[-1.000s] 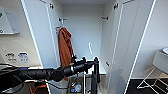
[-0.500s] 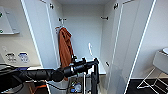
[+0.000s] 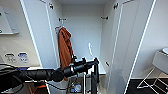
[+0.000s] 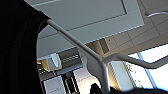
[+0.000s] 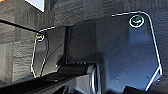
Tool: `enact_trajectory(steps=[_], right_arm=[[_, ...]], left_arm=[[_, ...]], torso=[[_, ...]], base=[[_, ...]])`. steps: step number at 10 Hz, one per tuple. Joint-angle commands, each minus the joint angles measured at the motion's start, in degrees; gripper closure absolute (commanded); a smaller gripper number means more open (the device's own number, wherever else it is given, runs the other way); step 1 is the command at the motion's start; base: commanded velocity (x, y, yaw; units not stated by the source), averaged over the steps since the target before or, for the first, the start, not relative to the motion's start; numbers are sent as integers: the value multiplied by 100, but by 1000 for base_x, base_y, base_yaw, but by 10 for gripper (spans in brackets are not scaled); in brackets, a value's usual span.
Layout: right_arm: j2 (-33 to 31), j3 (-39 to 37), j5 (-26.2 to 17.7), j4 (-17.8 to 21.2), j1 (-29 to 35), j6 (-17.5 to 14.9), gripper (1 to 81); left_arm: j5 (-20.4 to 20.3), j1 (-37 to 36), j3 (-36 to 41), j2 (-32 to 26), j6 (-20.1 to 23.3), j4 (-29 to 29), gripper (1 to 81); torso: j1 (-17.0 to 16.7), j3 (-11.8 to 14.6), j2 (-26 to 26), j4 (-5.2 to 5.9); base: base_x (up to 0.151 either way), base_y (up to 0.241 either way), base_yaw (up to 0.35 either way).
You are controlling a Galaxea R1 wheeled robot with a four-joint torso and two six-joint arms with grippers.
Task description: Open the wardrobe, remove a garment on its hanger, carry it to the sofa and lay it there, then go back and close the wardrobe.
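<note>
Almost nothing has moved since a moment ago: our left arm reaches out in front of us just as before.

Close to us, the left claw (image 3: pixel 96 62) seems closed on the neck of the white hanger (image 4: pixel 75 40). The black shirt (image 4: pixel 17 50) hangs on that hanger, right next to the claw. So the shirt is with us, in the air in front of the wardrobe (image 3: pixel 82 30), and not on the rail inside. The right claw is wide open.

Further off, the wardrobe stands wide open, with both white doors (image 3: pixel 40 32) swung out to the sides. Inside, an orange coat (image 3: pixel 64 47) hangs on the left. The rest of the inside looks bare, but for a bin of things at the bottom. Off to the right is a white chair (image 3: pixel 160 61).

We think the task is about halfway done. The wardrobe is open, and the shirt looks to be out on its hanger. What is left is to carry the shirt to the sofa, lay it there, then come back and shut the doors.
</note>
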Motion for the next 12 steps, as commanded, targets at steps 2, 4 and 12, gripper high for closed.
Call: enact_trajectory(steps=[2, 4, 12], right_arm=[[41, 46, -307, -25, 238, -10, 10], [32, 37, -307, -34, 238, -10, 10], [-1040, 758, -808, -69, 89, -54, 10]], left_arm=[[-165, -885, 140, -19, 23, 179, 811], [-157, -893, 131, -10, 23, 196, 811], [-60, -885, 140, -80, 14, 302, 811]], torso=[[-2, 0, -2, 0], [-2, 0, -2, 0], [-5, 2, -2, 0]], base=[[0, 0, -203], [0, 0, -212], [0, 0, -225]])
